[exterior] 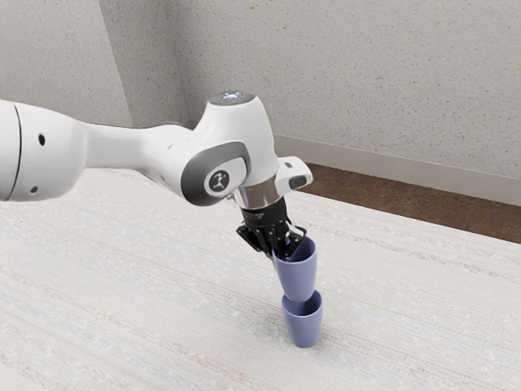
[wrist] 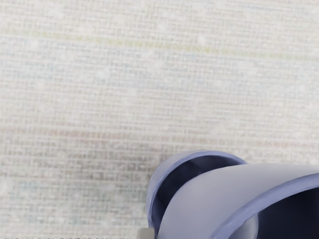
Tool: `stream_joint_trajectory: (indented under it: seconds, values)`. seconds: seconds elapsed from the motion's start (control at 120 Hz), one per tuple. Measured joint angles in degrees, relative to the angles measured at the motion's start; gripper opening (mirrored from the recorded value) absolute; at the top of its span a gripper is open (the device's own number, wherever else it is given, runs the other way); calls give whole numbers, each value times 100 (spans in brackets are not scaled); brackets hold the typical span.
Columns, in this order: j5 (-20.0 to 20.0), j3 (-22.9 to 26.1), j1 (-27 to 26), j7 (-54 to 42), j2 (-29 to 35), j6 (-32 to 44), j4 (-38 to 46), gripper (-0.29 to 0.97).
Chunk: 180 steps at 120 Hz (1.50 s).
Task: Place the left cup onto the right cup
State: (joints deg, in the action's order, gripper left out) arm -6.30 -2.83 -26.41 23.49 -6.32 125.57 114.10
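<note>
Placement step. End effector [exterior: 277, 240] was nearly closed, pinching the held cup [exterior: 296, 273] by its rim. The cup was tilted, its base in the mouth of the lower cup [exterior: 303, 322] on the counter [exterior: 122, 309]. Both were plain blue-violet, tapered, handleless. Next move probably needs: straighten, seat it, release, lift clear.

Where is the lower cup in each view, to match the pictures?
Exterior view: the lower cup stands on the table, low, just right of centre, under the upper cup.
Wrist view: lower cup shows its rim and dark inside, partly covered by the upper cup.
Shared landmark: the upper cup.
</note>
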Motion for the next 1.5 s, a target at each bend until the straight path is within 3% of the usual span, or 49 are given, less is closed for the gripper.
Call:
stream_joint_trajectory:
  seconds: [1.5]
  values:
    - [-207, -1, 2, 60, -309, 110, 79, -10]
